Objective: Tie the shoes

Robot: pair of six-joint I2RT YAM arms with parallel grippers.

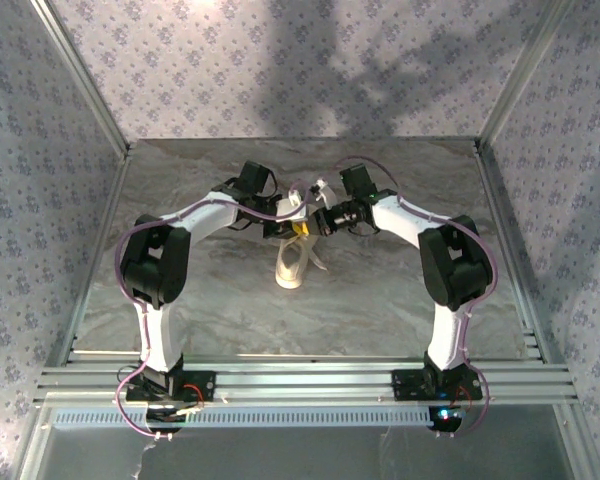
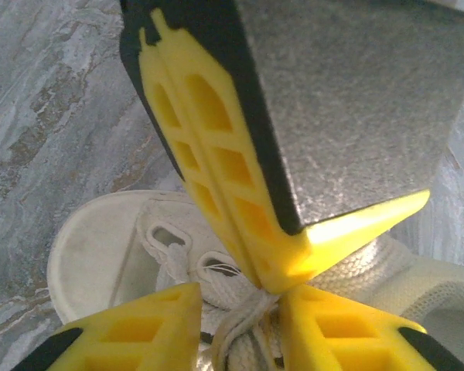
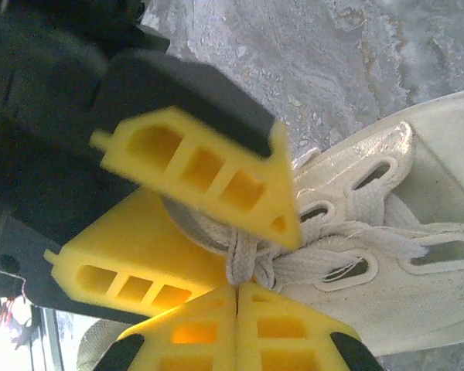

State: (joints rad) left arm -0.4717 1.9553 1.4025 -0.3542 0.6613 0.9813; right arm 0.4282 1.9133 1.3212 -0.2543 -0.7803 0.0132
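Observation:
The cream-white shoe (image 1: 290, 265) lies mid-table with its toe toward the back wall; it also shows in the left wrist view (image 2: 100, 255) and the right wrist view (image 3: 417, 301). Both grippers meet over its laced top. My left gripper (image 1: 286, 222) (image 2: 240, 297) is open, yellow fingers (image 2: 131, 332) apart on either side of the bunched white laces (image 2: 243, 321). My right gripper (image 1: 315, 222) (image 3: 236, 287) is shut, its tips pinching a lace strand (image 3: 243, 259) at the knot. In the left wrist view the right gripper (image 2: 261, 278) points down onto that knot.
The grey marbled table (image 1: 380, 300) is fenced by aluminium rails (image 1: 505, 240) at the sides and a rail bed (image 1: 300, 380) at the near edge, where the arm bases stand. Patterned walls close the back and sides.

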